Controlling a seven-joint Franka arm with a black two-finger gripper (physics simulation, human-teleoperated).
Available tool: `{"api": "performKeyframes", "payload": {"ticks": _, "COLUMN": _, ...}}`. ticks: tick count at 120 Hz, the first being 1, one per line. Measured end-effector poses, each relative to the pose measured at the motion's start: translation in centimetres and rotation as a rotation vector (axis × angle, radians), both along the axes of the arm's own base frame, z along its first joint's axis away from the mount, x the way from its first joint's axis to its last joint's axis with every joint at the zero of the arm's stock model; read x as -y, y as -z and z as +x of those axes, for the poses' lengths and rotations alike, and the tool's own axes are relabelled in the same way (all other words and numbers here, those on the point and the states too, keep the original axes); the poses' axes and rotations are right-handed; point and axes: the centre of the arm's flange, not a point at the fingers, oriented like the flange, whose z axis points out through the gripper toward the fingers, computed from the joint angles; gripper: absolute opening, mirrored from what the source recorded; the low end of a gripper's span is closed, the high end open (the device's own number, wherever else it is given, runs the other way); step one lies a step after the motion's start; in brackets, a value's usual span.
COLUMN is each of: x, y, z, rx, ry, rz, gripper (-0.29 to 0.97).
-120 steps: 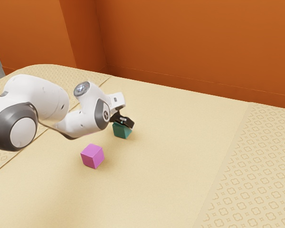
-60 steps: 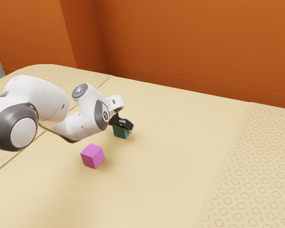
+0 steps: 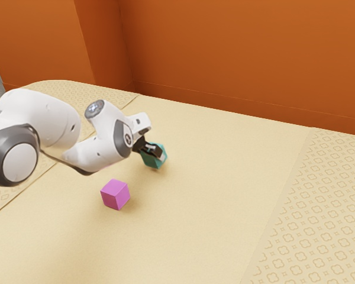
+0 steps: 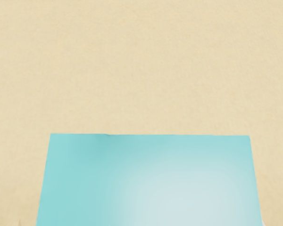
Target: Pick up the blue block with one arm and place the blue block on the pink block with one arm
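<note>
The blue block (image 3: 159, 158), teal in this light, hangs just above the tan table with my gripper (image 3: 151, 152) shut on it from above. In the wrist view it is a large pale blue face (image 4: 151, 181) directly under the hand. The pink block (image 3: 115, 194) rests on the table, nearer the camera and toward the exterior view's left of the held block, about one block-width from it. My white arm reaches in from the exterior view's left.
The tan table (image 3: 225, 195) stretches wide toward the exterior view's right, with patterned strips along its sides. An orange wall (image 3: 242, 53) stands behind the table's far edge.
My gripper came down onto the blue block, shut on it and has raised it slightly off the table. The pink block has stayed put.
</note>
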Motion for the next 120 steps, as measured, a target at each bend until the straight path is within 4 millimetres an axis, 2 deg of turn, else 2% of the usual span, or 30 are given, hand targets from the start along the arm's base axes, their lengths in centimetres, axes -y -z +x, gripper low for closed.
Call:
{"api": "performKeyframes", "payload": {"ticks": 5, "x": -0.1, "y": -0.4, "z": -0.2, "rx": 0.002, "ry": -0.002, "rz": 0.0, "gripper": 0.29}}
{"api": "performKeyframes", "payload": {"ticks": 13, "x": 0.2, "y": -2.4, "z": -1.8, "rx": 0.007, "ry": 0.001, "rz": 0.001, "gripper": 0.29}}
{"api": "performKeyframes", "payload": {"ticks": 20, "x": 0.4, "y": -4.3, "z": -4.3, "rx": 0.002, "ry": 0.001, "rz": 0.017, "gripper": 0.28}}
{"api": "performKeyframes", "payload": {"ticks": 26, "x": 0.3, "y": -6.0, "z": -7.3, "rx": -0.008, "ry": -0.005, "rz": 0.035, "gripper": 0.28}}
{"api": "performKeyframes", "payload": {"ticks": 32, "x": 0.4, "y": -6.8, "z": -10.0, "rx": -0.022, "ry": -0.009, "rz": 0.04, "gripper": 0.28}}
{"api": "performKeyframes", "payload": {"ticks": 38, "x": 0.6, "y": -7.3, "z": -11.8, "rx": -0.036, "ry": -0.008, "rz": 0.031, "gripper": 0.28}}
{"api": "performKeyframes", "payload": {"ticks": 45, "x": 0.4, "y": -8.2, "z": -12.7, "rx": -0.057, "ry": 0.011, "rz": 0.028, "gripper": 0.27}}
{"api": "performKeyframes", "payload": {"ticks": 53, "x": -0.3, "y": -12.3, "z": -12.8, "rx": -0.083, "ry": 0.094, "rz": 0.056, "gripper": 0.27}}
{"api": "performKeyframes", "payload": {"ticks": 59, "x": -1.2, "y": -13.6, "z": -13.4, "rx": -0.141, "ry": 0.124, "rz": 0.073, "gripper": 0.27}}
{"api": "performKeyframes", "payload": {"ticks": 75, "x": -4.2, "y": -13.2, "z": -14.8, "rx": -0.325, "ry": 0.05, "rz": 0.09, "gripper": 0.27}}
{"api": "performKeyframes", "payload": {"ticks": 85, "x": -5.8, "y": -12.5, "z": -14.3, "rx": -0.398, "ry": -0.043, "rz": 0.107, "gripper": 0.27}}
{"api": "performKeyframes", "payload": {"ticks": 90, "x": -4.7, "y": -11.9, "z": -13.7, "rx": -0.421, "ry": -0.058, "rz": 0.123, "gripper": 0.27}}
{"api": "performKeyframes", "payload": {"ticks": 99, "x": 0.0, "y": -10.7, "z": -12.8, "rx": -0.433, "ry": -0.034, "rz": 0.158, "gripper": 0.27}}
{"api": "performKeyframes", "payload": {"ticks": 104, "x": 1.7, "y": -10.3, "z": -12.6, "rx": -0.43, "ry": -0.034, "rz": 0.167, "gripper": 0.26}}
{"api": "performKeyframes", "payload": {"ticks": 110, "x": 2.4, "y": -9.8, "z": -12.8, "rx": -0.424, "ry": -0.054, "rz": 0.167, "gripper": 0.26}}
{"api": "performKeyframes", "payload": {"ticks": 120, "x": 2.3, "y": -9.9, "z": -13.1, "rx": -0.405, "ry": -0.098, "rz": 0.158, "gripper": 0.26}}
